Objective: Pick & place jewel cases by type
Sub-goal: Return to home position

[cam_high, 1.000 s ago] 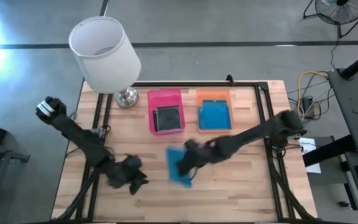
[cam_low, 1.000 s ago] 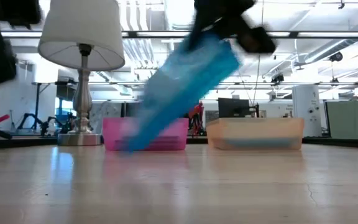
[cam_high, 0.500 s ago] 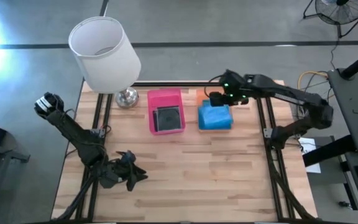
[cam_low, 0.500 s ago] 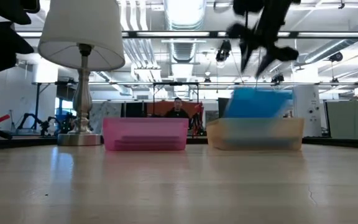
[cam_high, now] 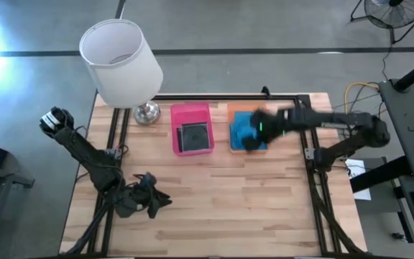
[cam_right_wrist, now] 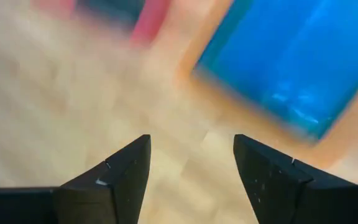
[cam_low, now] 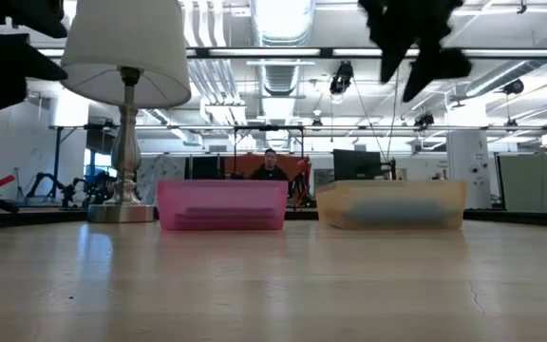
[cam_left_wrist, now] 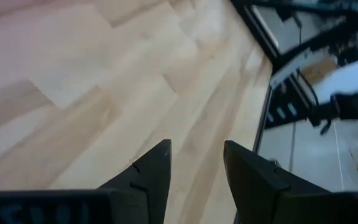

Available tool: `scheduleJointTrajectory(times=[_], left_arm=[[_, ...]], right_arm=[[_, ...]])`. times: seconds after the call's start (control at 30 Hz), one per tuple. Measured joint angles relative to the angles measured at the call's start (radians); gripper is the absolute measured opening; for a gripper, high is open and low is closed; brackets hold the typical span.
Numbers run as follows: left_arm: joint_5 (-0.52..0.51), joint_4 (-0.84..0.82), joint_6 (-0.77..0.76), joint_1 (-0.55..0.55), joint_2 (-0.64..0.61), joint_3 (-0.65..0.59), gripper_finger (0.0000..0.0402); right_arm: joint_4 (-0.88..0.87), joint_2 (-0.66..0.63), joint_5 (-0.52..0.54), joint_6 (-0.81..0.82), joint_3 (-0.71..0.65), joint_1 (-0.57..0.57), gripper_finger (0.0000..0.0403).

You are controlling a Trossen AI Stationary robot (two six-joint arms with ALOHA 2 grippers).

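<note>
Place: a robotics lab in an open industrial hall.
Ceiling: bare silver ventilation ducts (cam_low: 288,71) and long white strip lights (cam_low: 283,14).
Floor: smooth grey concrete floor (cam_high: 264,29), black standing fan (cam_high: 392,11).
Bench: pale wooden plank table (cam_high: 250,201) in a black metal frame (cam_high: 221,96), yellow coiled cables (cam_high: 358,90) beside it.
Background: dark computer monitor (cam_low: 354,163), 1 person (cam_low: 271,165) seated.

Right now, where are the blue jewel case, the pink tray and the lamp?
blue jewel case (cam_right_wrist: 297,62), right wrist view, middle of its top face.
pink tray (cam_low: 221,201), low view, its front wall.
lamp (cam_high: 131,75), high view, side of its white shade.
</note>
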Motion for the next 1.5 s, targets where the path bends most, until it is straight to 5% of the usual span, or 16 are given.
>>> scheduleJointTrajectory(times=[0.17, 0.3, 0.37, 0.43, 0.53, 0.63, 0.73, 0.8, 0.93, 1.1, 1.27, 1.4, 1.5], left_arm=[[-0.079, -0.001, -0.02, 0.008, -0.004, 0.0, 0.0131], [-0.034, 0.076, -0.137, 0.008, -0.008, 0.0, 0.0131], [-0.085, 0.221, 0.036, 0.007, -0.008, 0.0, 0.0131], [-0.06, 0.437, 0.31, 0.024, -0.013, 0.0, 0.0131], [0.21, 0.808, 0.619, 0.114, -0.007, -0.001, 0.0131], [0.525, 1.054, 0.787, 0.247, 0.042, -0.001, 0.0131], [0.661, 0.969, 0.838, 0.367, 0.066, 0.043, 0.0131], [0.656, 0.852, 0.919, 0.411, 0.026, 0.068, 0.0131], [0.566, 0.607, 1.039, 0.437, -0.15, 0.117, 0.0131], [0.445, 0.303, 1.104, 0.402, -0.393, 0.116, 0.0131], [0.355, 0.084, 1.114, 0.435, -0.61, 0.064, 0.0131], [0.402, 0.119, 1.094, 0.458, -0.746, -0.039, 0.0131], [0.389, 0.108, 1.039, 0.461, -0.82, -0.117, 0.0131]], right_arm=[[0.114, -0.024, 0.049, 0.184, -0.026, 0.331, 0.0226], [0.134, -0.03, 0.081, 0.375, 0.003, 0.479, 0.0226], [0.16, -0.034, 0.217, 0.472, 0.019, 0.54, 0.0226], [0.353, -0.04, 0.369, 0.197, 0.025, 0.637, 0.0226], [0.714, -0.059, 0.422, -0.108, -0.019, 0.664, 0.0226], [1.167, -0.063, 0.1, -0.289, -0.169, 0.568, 0.0226], [1.459, -0.033, -0.28, -0.299, -0.317, 0.426, 0.0225], [1.476, -0.07, -0.343, -0.307, -0.354, 0.371, 0.0225], [1.287, -0.245, -0.335, -0.434, -0.378, 0.339, 0.0226], [0.961, -0.498, -0.203, -0.537, -0.416, 0.325, 0.0226], [0.965, -0.714, -0.213, -0.53, -0.567, 0.264, 0.0226], [1.049, -0.793, -0.188, -0.517, -0.699, 0.261, 0.0226], [1.04, -0.848, -0.075, -0.516, -0.756, 0.262, 0.0226]])
